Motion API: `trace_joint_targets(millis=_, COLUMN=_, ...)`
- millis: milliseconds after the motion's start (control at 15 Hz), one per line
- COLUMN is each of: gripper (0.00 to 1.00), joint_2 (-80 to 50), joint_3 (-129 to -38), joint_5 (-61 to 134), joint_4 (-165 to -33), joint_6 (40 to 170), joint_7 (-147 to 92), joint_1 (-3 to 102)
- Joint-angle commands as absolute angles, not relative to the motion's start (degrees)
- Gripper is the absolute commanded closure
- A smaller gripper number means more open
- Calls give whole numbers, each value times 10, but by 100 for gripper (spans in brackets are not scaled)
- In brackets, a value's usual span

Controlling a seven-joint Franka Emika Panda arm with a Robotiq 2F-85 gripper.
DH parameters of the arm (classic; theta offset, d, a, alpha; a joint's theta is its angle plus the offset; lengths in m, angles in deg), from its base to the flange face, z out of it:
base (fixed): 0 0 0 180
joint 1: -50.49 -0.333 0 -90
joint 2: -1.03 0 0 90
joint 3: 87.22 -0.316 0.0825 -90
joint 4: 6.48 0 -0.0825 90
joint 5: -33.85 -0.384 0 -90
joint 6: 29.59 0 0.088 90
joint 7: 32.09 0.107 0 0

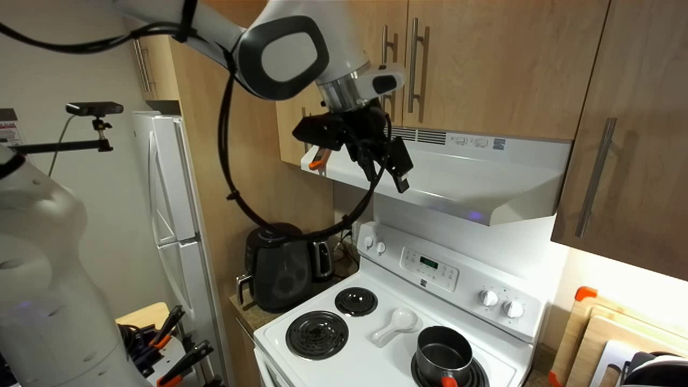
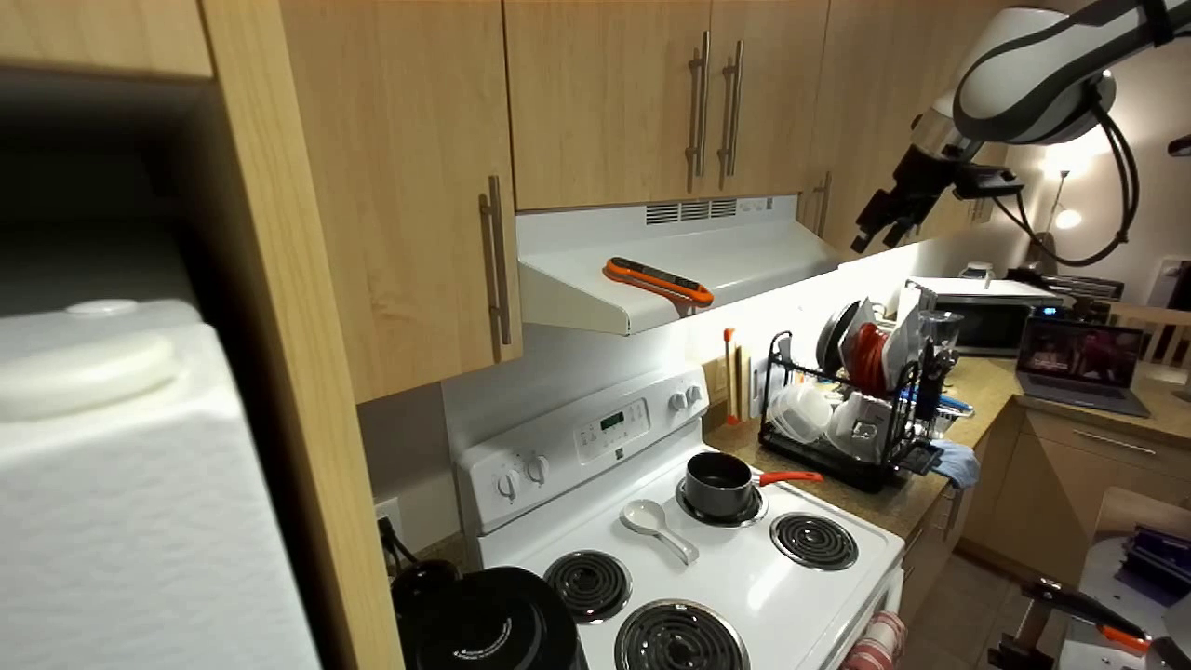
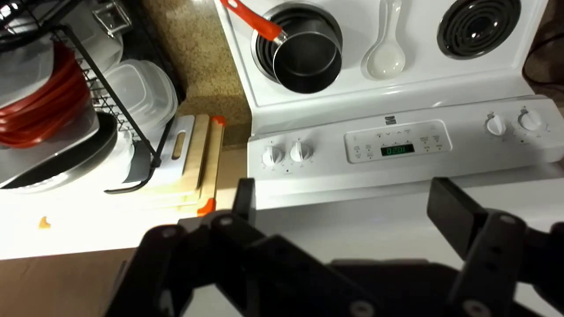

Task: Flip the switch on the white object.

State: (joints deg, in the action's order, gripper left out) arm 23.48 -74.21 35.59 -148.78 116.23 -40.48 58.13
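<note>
Found the claw (image 2: 879, 234) up in mid-air, with jaws spread wide and nothing gripped between them. Saw the white range hood (image 1: 467, 172) beyond the claw, near but apart from it, partly hidden behind it in an exterior view. Made out a pair of small switches (image 1: 461, 141) on the hood's upper strip, beyond the claw and just under the wooden cabinets (image 1: 505, 64), too small to read for position. Spotted an orange-and-black device (image 2: 656, 278) on the hood's sloping front, off to one side of the claw. Looked below the claw to the white stove (image 1: 372, 371), with a dark saucepan (image 1: 444, 352) on a rear burner (image 1: 480, 372) and a white spoon-shaped dish (image 1: 404, 320) just beside it. Noticed a lit green display (image 3: 397, 149) on the stove's back panel (image 3: 321, 169), also lower than the claw. Placed a black countertop appliance (image 1: 279, 277) below the claw's level on one side of the stove, and a loaded black dish rack (image 2: 823, 464) below that same level on the opposite side.
</note>
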Motion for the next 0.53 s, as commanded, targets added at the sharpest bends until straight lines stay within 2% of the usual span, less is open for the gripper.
trace_joint_targets(millis=0, gripper=0, joint_2=186, joint_3=-755, joint_5=333, joint_4=-1464, joint_6=1243, joint_7=-395, joint_1=566)
trace_joint_targets(millis=467, gripper=0, joint_2=66, joint_3=-764, joint_5=306, joint_4=-1375, joint_6=1333, joint_7=-396, joint_1=547)
